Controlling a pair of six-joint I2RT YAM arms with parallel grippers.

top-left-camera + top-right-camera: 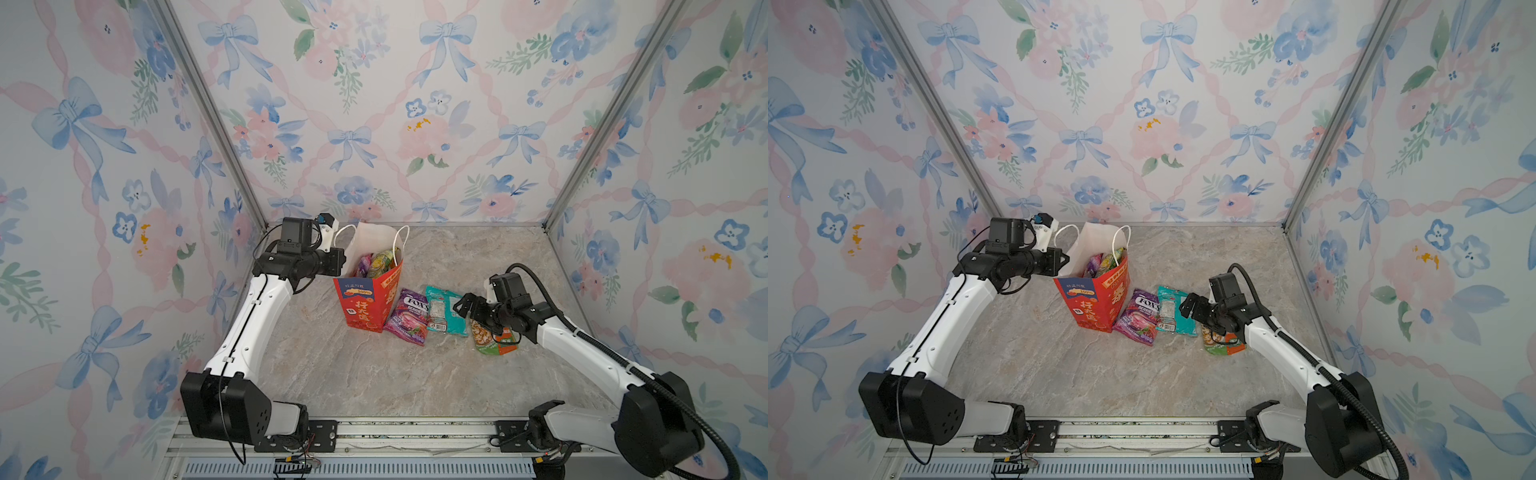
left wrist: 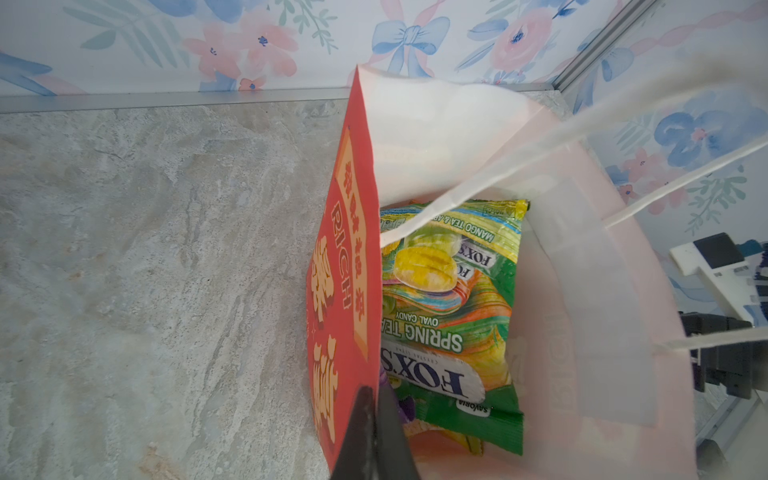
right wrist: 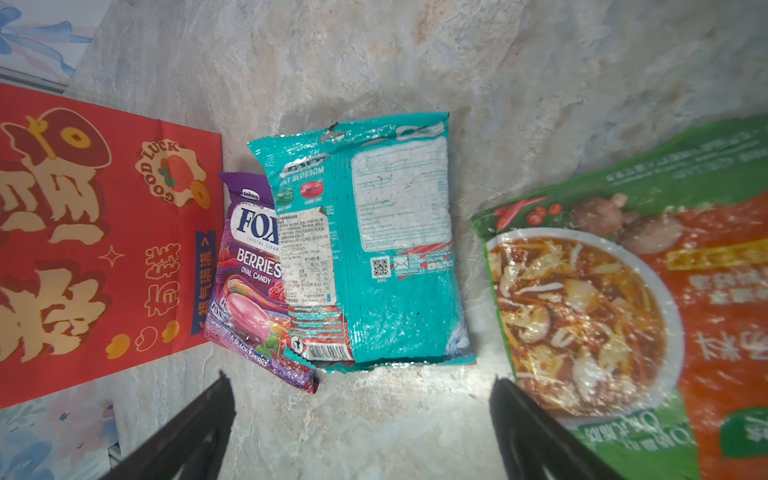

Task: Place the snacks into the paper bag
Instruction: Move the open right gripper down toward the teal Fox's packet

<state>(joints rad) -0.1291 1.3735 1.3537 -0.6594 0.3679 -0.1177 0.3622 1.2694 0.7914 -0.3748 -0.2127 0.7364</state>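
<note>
The red-orange paper bag (image 1: 362, 305) (image 1: 1090, 305) stands upright left of centre in both top views. My left gripper (image 2: 376, 399) (image 1: 341, 259) is shut on the top edge of its red side wall (image 2: 345, 270). A green FOX'S packet (image 2: 453, 316) and other snacks lie inside. Beside the bag on the table, a purple FOX'S packet (image 1: 409, 318) (image 3: 249, 282) is partly covered by a teal packet (image 1: 442, 309) (image 3: 374, 249). An orange-green packet (image 1: 494, 343) (image 3: 623, 311) lies partly under my right arm. My right gripper (image 1: 463, 305) (image 3: 361, 378) hangs open and empty just short of the teal packet.
The bag's white cord handles (image 2: 519, 166) hang across its mouth. Floral walls close in the back and both sides, with metal corner posts (image 1: 582, 137). A metal rail (image 1: 415, 432) runs along the front edge between the two arm bases.
</note>
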